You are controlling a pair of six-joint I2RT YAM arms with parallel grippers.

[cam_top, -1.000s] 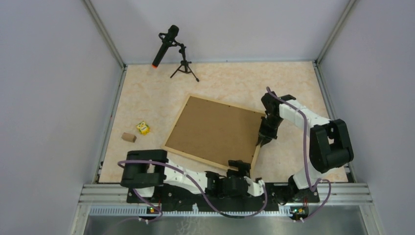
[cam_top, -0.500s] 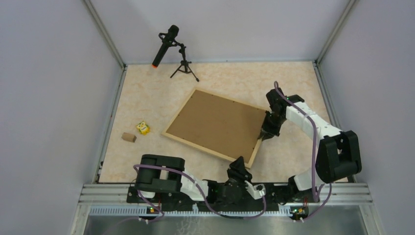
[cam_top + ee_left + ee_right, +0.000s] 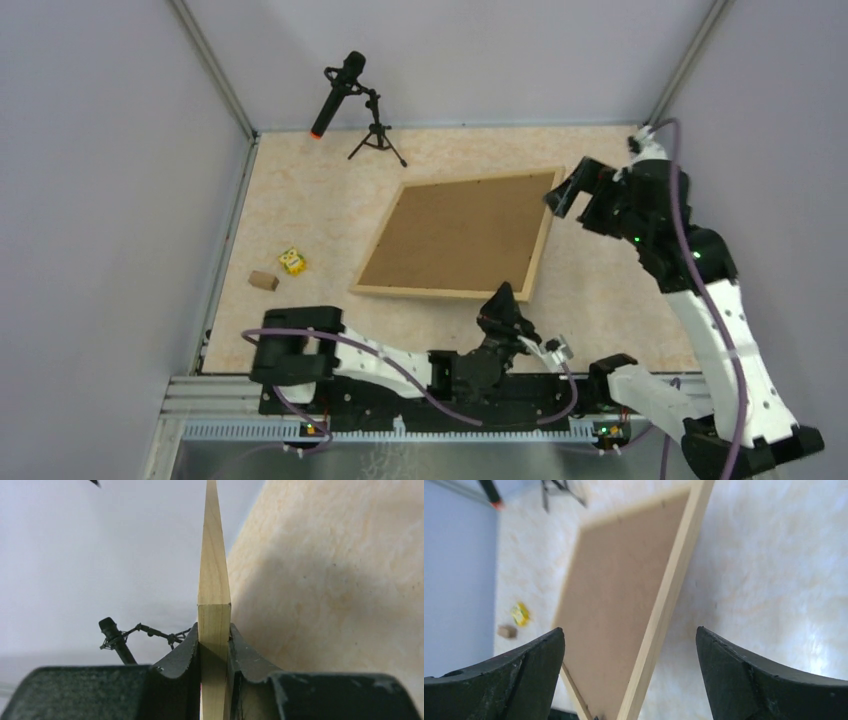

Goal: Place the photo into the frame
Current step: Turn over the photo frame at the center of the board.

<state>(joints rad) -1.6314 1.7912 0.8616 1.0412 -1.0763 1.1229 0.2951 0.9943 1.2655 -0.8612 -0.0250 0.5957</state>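
Observation:
The frame (image 3: 541, 235), thin light wood rails, is held up off the table at one corner with a plain brown backing board (image 3: 460, 232) facing up. The photo is out of view. My left gripper (image 3: 503, 300) is shut on the frame's near right corner. In the left wrist view the wood rail (image 3: 214, 580) stands edge-on, pinched in the left gripper (image 3: 214, 635). My right gripper (image 3: 563, 197) hangs open above the frame's far right corner, touching nothing. From the right wrist, the right rail (image 3: 674, 590) runs below the wide-apart right gripper (image 3: 629, 629).
A black microphone on a small tripod (image 3: 345, 95) stands at the back left. A yellow cube (image 3: 292, 261) and a small brown block (image 3: 263, 281) lie near the left wall. Grey walls close in three sides.
The right gripper let go of the frame's right rail, opened wide and rose toward the back right. The left gripper closed on the near corner. The frame turned and shifted rightward.

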